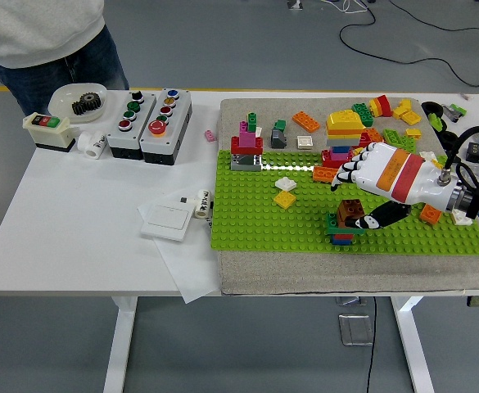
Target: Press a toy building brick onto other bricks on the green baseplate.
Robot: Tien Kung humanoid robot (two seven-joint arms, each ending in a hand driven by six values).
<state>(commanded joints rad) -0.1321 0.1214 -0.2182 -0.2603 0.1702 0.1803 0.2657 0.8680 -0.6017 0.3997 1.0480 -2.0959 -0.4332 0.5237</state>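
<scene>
Head view: the right hand [368, 190], white with an orange and a red band across its back, reaches in from the right over the green studded baseplate [255, 214] on the white worktop [75, 229]. Its dark-tipped fingers [343, 173] are loosely curled and spread, closed on nothing, while the thumb [378, 218] stretches left and touches, or nearly touches, the small brown toy brick [351, 210]. That brick sits on top of a short stack of green, blue and red bricks [342, 232] standing on the baseplate's near half, about midway across. The brown brick lies just below and slightly left of the palm, so the right hand is the one placed for the push, which I judge would go straight down on the stack. The brick is too small to tell its long axis. The left hand is out of sight. A person in a grey top [38, 29] stands at the far left corner, hands unseen. No writing can be read.
</scene>
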